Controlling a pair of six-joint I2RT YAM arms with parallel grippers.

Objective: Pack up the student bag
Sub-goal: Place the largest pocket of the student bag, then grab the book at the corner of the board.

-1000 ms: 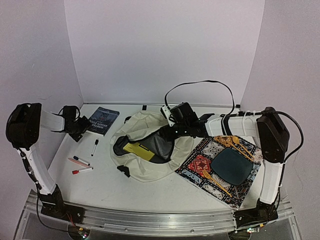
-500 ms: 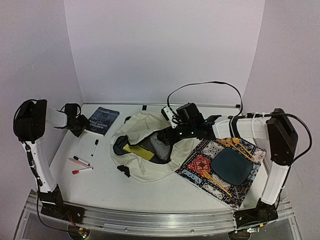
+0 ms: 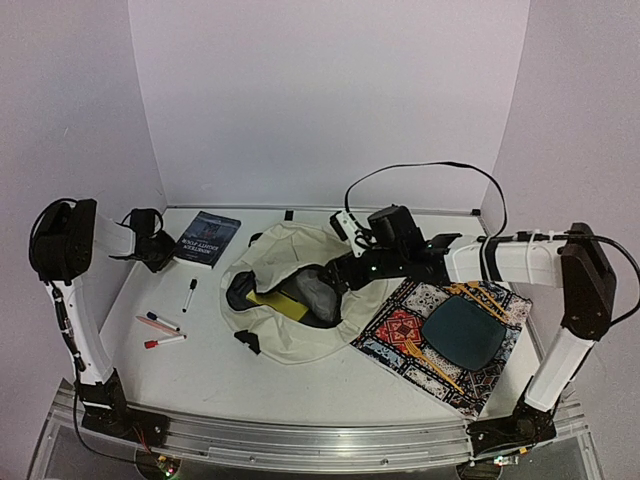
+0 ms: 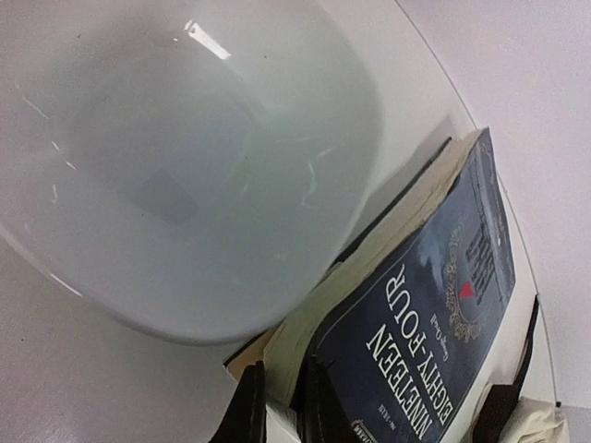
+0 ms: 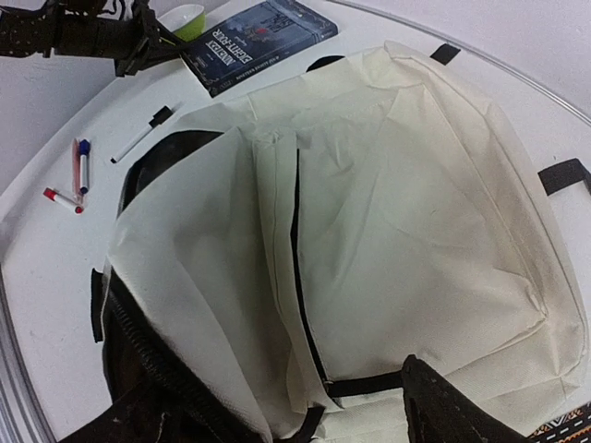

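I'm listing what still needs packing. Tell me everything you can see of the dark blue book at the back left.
The book is a dark blue paperback titled Nineteen Eighty-Four in white, with a small red mark on the cover and cream page edges. It lies cover up at the far left, outside the student bag. The left gripper pinches one corner; a glossy white bowl sits right beside it.
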